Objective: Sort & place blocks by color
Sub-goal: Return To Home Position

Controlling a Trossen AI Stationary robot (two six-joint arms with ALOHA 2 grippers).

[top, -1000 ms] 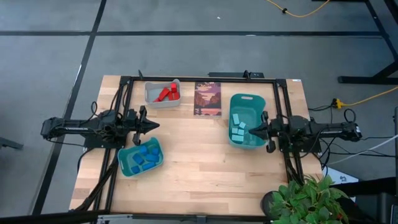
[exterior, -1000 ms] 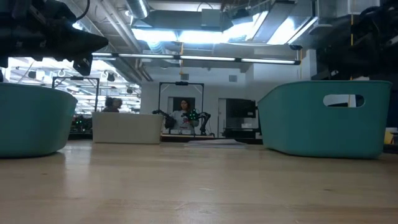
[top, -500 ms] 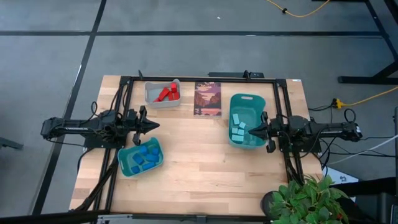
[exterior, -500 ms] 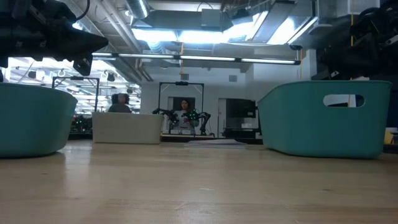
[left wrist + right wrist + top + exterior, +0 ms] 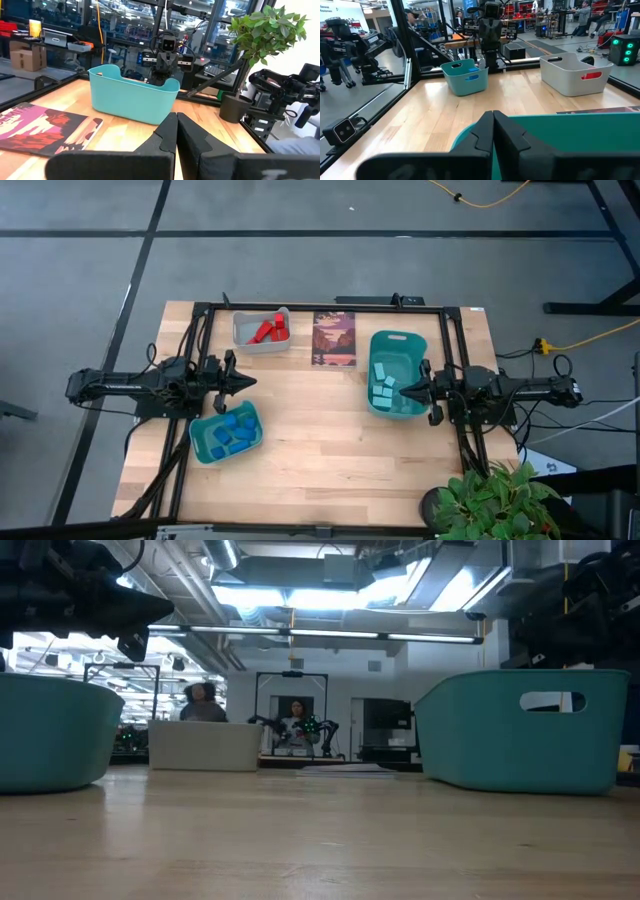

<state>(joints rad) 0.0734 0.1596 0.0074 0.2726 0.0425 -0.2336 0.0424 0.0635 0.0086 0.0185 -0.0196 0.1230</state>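
In the high view the red blocks lie in the grey bin at the far edge, the dark blue blocks in the teal bin at the near left, and the light cyan blocks in the tall teal bin on the right. My left gripper hovers shut just beyond the far rim of the blue-block bin; its fingers meet in the left wrist view. My right gripper hangs shut over the right rim of the cyan-block bin, empty.
A dark picture card lies flat between the grey bin and the tall teal bin. A black frame borders the far edge and sides. A potted plant stands at the near right corner. Bare wood spans the middle and near side.
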